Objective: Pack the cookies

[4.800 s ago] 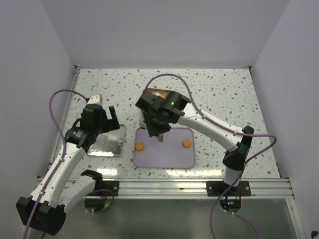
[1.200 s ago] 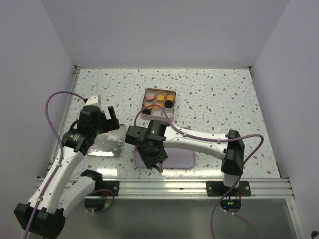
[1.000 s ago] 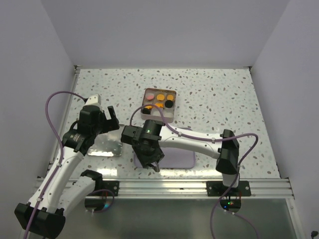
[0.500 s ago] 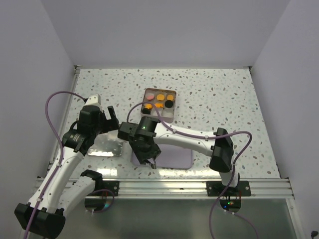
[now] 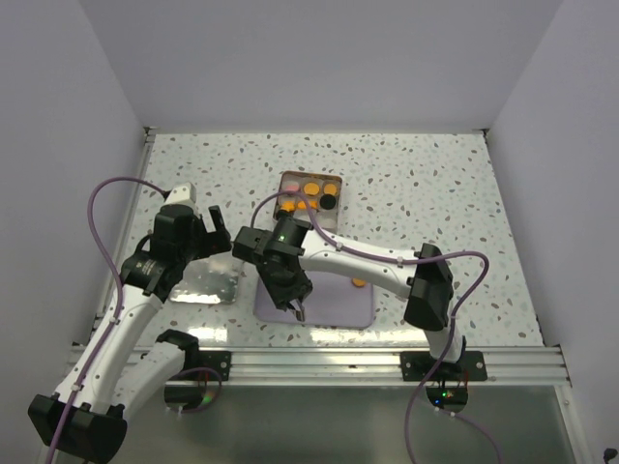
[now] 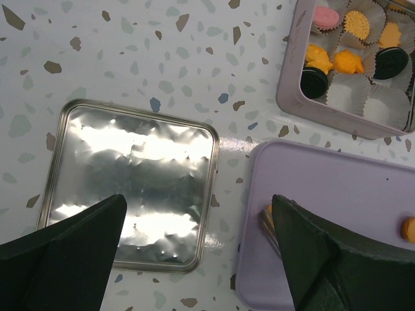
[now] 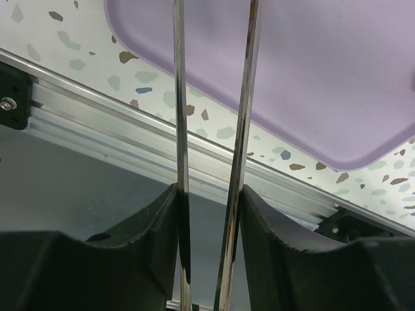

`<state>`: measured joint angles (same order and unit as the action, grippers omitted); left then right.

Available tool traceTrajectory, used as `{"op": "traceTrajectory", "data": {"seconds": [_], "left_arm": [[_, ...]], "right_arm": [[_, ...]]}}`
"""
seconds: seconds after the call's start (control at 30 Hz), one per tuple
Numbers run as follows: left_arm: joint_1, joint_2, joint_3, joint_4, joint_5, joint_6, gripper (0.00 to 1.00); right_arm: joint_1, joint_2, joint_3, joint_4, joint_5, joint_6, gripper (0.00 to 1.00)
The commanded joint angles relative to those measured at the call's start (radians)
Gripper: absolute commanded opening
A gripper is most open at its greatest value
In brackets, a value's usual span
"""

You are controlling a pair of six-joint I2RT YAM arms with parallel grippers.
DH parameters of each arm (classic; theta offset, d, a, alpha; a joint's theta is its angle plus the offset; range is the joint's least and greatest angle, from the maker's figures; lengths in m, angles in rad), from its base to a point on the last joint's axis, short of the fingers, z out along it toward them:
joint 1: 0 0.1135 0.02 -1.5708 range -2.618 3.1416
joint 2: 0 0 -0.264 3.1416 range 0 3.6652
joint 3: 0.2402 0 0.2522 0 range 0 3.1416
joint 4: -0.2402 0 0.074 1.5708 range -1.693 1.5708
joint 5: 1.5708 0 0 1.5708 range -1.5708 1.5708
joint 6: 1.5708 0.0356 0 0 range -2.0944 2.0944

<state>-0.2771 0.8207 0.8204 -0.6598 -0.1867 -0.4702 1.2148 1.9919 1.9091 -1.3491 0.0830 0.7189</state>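
My right gripper is shut on a pair of thin metal tongs and reaches over the left part of the lavender tray. In the left wrist view the tong tips rest on the tray against a sliver of orange cookie. Another orange cookie lies on the tray's right side and also shows in the left wrist view. The square tin holds several cookies: orange, pink and black. My left gripper is open above the lid.
The tin's shiny metal lid lies flat left of the tray. Several paper cups in the tin have nothing in them. The aluminium rail runs along the table's near edge, close to the tray.
The right arm came from the tin down to the tray's left front, then shifted slightly left and back. The right orange cookie has come back into sight. The left arm has barely moved.
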Motion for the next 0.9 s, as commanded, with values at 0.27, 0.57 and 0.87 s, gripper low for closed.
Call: {"op": "traceTrajectory", "data": {"seconds": [0.27,0.57,0.87], "left_arm": [[0.003,0.006,-0.003,0.037,0.000,0.008,1.00],[0.003,0.017,-0.001,0.037,0.004,0.010,1.00],[0.004,0.020,0.000,0.035,-0.008,0.007,1.00]], "right_arm": [[-0.095,-0.051,0.043,-0.053,0.024,-0.033,0.36],[-0.258,-0.015,0.332,-0.192,0.061,-0.119,0.36],[-0.365,0.010,0.370,-0.188,0.043,-0.170,0.36]]}}
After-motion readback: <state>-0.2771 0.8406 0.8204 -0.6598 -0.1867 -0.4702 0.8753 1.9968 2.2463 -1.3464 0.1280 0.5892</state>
